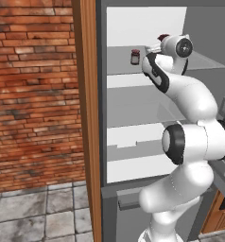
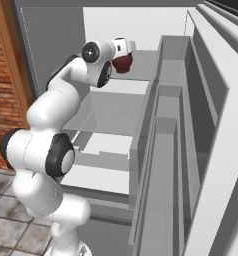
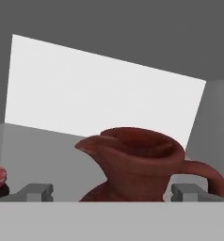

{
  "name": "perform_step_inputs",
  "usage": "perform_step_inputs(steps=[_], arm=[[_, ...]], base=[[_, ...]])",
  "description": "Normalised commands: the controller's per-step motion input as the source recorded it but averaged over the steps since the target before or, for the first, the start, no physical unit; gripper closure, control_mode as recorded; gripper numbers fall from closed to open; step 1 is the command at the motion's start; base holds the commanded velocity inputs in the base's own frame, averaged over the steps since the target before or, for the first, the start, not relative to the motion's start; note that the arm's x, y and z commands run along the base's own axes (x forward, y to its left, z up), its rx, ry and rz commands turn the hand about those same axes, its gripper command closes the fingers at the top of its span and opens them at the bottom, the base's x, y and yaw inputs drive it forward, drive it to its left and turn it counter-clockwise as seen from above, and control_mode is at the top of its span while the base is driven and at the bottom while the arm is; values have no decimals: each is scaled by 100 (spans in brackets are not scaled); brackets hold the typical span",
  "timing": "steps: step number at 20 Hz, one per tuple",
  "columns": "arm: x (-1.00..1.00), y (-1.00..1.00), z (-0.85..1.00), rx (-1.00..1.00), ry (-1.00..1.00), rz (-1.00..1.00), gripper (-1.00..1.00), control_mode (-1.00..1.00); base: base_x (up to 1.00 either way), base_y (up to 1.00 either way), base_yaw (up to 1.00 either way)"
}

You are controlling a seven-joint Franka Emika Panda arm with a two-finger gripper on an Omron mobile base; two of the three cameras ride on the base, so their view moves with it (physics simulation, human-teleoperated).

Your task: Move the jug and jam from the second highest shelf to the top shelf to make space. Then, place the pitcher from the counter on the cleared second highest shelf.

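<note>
**A:** Jug [image 3: 137, 164] dead ahead, sitting right between the 2 fingertips [image 3: 36, 190] of the gripper [image 3: 111, 192]?

**B:** Yep, jaws spread wide, gripping nothing. Jam [image 1: 135, 56] stands left on the same shelf [image 1: 121, 64].

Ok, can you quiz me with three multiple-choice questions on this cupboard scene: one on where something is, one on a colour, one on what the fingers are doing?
1. The jam stands: A in mid-air B on a grey shelf near the jug C upside down.
2. The jug is: A blue-black B red-brown C white.
3. The fingers are: A shut on the jam B shut on the jug C open, holding nothing.
B: the jar sits upright on the board. B: its glaze is red-brown. C: both tips stand apart, jug unheld.
</note>
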Motion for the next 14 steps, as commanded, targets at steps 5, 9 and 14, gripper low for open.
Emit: perform_step_inputs(steps=[5, 9, 14], arm=[[-18, -5, -44, 8, -1, -2, -100, -100], [-1, 0, -60, 24, 0, -3, -100, -100], [0, 0, -52, 35, 0, -4, -100, -100]], base=[[0, 0, 0], [0, 0, 0], [0, 0, 0]])
